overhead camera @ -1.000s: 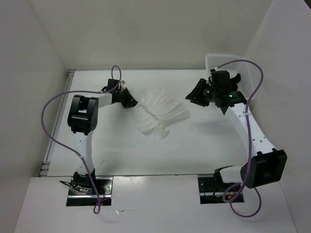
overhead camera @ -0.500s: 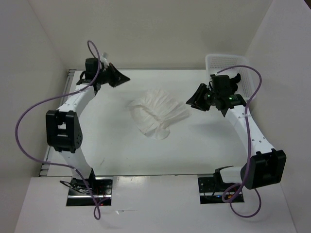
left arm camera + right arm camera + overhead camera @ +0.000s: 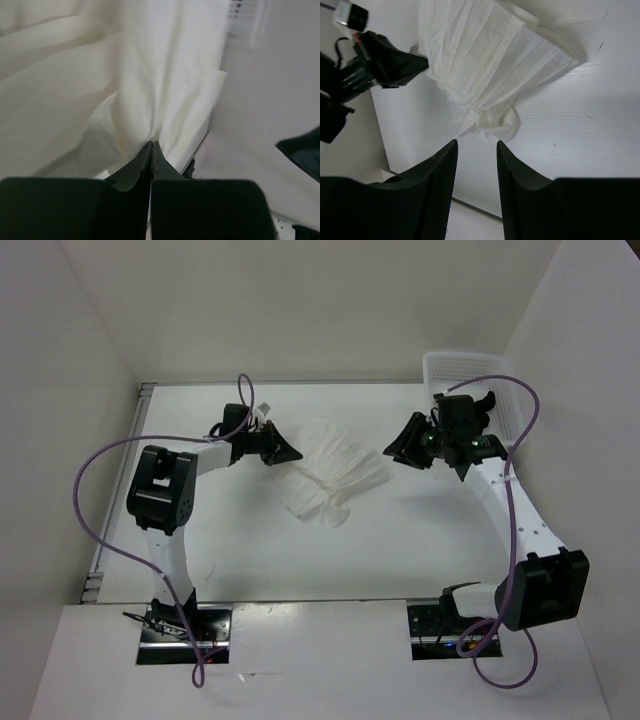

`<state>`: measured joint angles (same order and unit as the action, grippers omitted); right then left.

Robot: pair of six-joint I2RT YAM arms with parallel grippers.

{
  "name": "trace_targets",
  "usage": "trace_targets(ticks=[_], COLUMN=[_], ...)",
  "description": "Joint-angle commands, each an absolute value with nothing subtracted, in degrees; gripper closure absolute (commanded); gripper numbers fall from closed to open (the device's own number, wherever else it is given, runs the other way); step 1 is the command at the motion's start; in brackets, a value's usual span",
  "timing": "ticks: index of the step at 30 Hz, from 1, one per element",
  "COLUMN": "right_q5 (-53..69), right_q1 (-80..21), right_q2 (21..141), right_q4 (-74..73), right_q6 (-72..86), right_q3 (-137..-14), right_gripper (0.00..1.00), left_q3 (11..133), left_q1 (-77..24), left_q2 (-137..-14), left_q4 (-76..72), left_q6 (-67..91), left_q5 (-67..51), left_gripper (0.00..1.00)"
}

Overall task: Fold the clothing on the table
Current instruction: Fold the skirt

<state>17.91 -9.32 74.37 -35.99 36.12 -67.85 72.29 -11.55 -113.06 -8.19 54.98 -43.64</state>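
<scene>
Top external view: we've got the white clothing (image 3: 325,475) lying crumpled in the middle of the counter (image 3: 420,540). The left tool (image 3: 290,453) is clenched tight, tips hovering above the garment's left edge; whether fabric is pinched, we cannot tell. The right tool (image 3: 398,448) hangs near the right edge, jaws half apart, grasping nothing.

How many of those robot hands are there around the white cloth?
2. The left hand is at the left edge of the clothing, fingers shut. The right hand hangs open off its right side, near the basket. None looks hidden.
</scene>
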Motion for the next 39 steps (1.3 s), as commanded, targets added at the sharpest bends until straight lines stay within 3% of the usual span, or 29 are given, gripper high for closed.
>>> trace_targets(ticks=[1,17,20,23,26,27,28,29,34,35,37,39], right_q5=[19.1,17.9,18.6,20.6,26.7,28.6,30.3,33.2,35.5,35.5,35.5,35.5], right_q1=[-8.9,-7.2,-7.2,-4.5,1.0,2.4,3.8,6.0,7.9,7.9,8.4,8.4], right_q2=[71.5,69.8,68.6,66.2,64.8,63.6,63.0,62.2,54.2,53.3,50.9,49.8], right_q4=[-33.7,-35.5,-35.5,-36.4,-37.4,-37.4,-37.4,-38.1,-38.1,-38.1,-38.1,-39.9], right_q6=[36.6,36.7,36.7,34.2,31.6,31.1,30.4,30.4,29.1,29.1,29.1,29.1], right_q3=[-66.6,-66.1,-65.4,-64.8,-64.8,-64.8,-63.8,-63.3,-58.5,-57.3,-56.5,-56.5], right_gripper=[0.57,0.55,0.54,0.51,0.47,0.46,0.46,0.43,0.32,0.21,0.17,0.07], left_q3=[74.2,71.7,68.2,67.0,68.7,69.6,70.2,70.2,61.5,59.1,57.6,55.6], left_q1=[-10.3,-7.6,-7.6,-7.6,-7.6,-7.6,-7.6,-7.6,-7.6,-7.6,-7.6,-7.6], left_q2=[-116.8,-131.3,-127.8,-113.9,-101.7,-99.2,-96.8,-92.1,-77.7,-73.7,-69.4,-66.8], left_q4=[-13.2,-11.9,-14.8,-14.1,-4.9,-2.2,0.1,3.2,9.9,11.1,15.1,18.3], left_q6=[55.9,53.8,56.1,55.5,49.7,48.0,45.2,44.2,41.3,40.7,40.1,39.5], left_q5=[-44.7,-36.6,-37.8,-39.2,-36.0,-34.6,-33.9,-33.3,-28.1,-27.3,-26.2,-25.5], left_gripper=[1.0,1.0,1.0,0.99,0.81,0.71,0.5,0.42,0.21,0.16,0.15,0.12])
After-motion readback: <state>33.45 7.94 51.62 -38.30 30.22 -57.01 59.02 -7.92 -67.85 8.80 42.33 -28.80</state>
